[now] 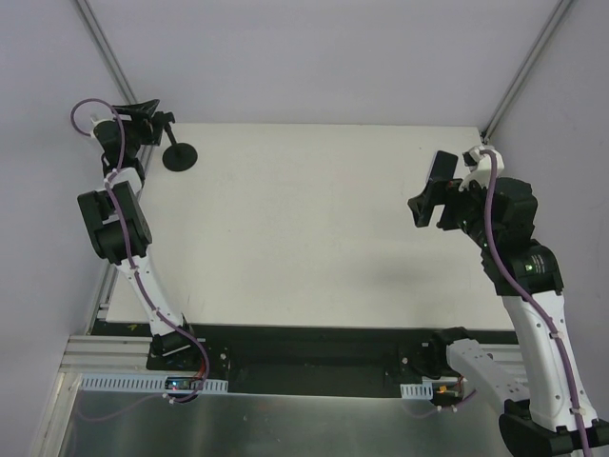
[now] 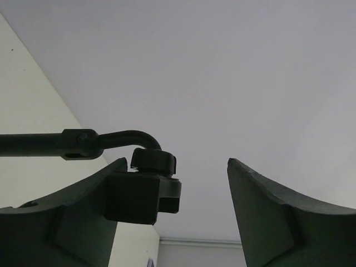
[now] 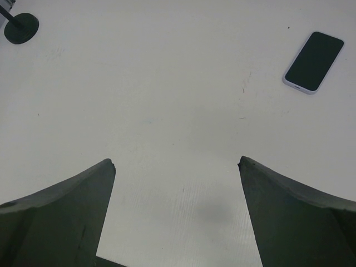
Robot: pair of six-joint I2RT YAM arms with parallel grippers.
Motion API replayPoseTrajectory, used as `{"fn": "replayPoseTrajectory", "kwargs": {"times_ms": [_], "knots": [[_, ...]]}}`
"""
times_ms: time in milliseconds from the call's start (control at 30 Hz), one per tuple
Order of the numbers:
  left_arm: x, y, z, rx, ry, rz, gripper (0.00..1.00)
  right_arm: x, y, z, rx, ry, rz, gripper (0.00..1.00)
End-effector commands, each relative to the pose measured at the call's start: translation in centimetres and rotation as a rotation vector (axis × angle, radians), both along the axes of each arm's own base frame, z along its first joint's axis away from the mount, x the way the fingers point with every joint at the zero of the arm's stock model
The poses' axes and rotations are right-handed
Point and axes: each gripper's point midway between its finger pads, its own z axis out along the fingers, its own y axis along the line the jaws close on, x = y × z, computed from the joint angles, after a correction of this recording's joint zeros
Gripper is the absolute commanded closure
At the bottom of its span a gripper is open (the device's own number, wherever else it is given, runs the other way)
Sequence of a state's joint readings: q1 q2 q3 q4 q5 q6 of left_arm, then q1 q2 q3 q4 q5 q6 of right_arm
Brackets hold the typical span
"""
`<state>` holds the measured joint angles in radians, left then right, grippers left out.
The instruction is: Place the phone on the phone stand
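Sitting at the near edge of the flat white table (image 1: 314, 228), two white and black robot arms reach out over it. The right gripper (image 3: 176, 160) hangs above bare table. Its two dark, smooth, pointed fingers (image 3: 61, 211) are spread wide, and nothing is between them.

Farther on, off to the right in the right wrist view, the slim phone with a shiny dark screen and a pale rounded edge (image 3: 313, 61) lies flat on the table, screen up. It is a long shape with round corners. Nothing touches it. From the top camera I can see it too.

At the far left corner of the table is the small dull-black phone stand (image 1: 180, 155). It has a round flat base on the table and a thin post. The phone is well apart from it.

The left gripper (image 2: 178, 161) is up at the top part of the stand, with its fingers apart and not squeezing. A square black block (image 2: 139, 197) and a round knob (image 2: 153, 161) of the stand sit between them, right by one finger. I cannot tell if they touch it. The other finger is clear of them. Behind is a plain grey wall (image 2: 233, 67).
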<state>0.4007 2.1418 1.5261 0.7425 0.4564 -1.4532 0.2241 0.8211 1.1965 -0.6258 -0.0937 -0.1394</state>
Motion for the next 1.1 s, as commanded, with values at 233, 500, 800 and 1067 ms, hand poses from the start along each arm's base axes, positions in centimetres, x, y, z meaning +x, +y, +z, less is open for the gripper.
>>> {"fn": "replayPoseTrajectory", "kwargs": {"times_ms": [233, 500, 800, 1067], "knots": [[-0.3, -0.9, 1.8, 0.005, -0.024, -0.009, 0.76, 0.2, -0.4, 2.3, 0.009, -0.059, -0.023, 0.04], [-3.4, -8.4, 2.6, -0.060, -0.064, -0.174, 1.00, 0.7, 0.3, 1.6, 0.039, -0.023, -0.012, 0.04], [-7.4, -21.7, 2.6, -0.059, -0.010, -0.352, 1.00, 1.3, 1.4, 1.6, 0.096, -0.002, 0.015, 0.04], [-12.0, -26.2, 2.2, 0.045, 0.027, -0.285, 1.00, 1.0, 1.3, 0.2, 0.105, 0.022, 0.002, 0.04]]}}
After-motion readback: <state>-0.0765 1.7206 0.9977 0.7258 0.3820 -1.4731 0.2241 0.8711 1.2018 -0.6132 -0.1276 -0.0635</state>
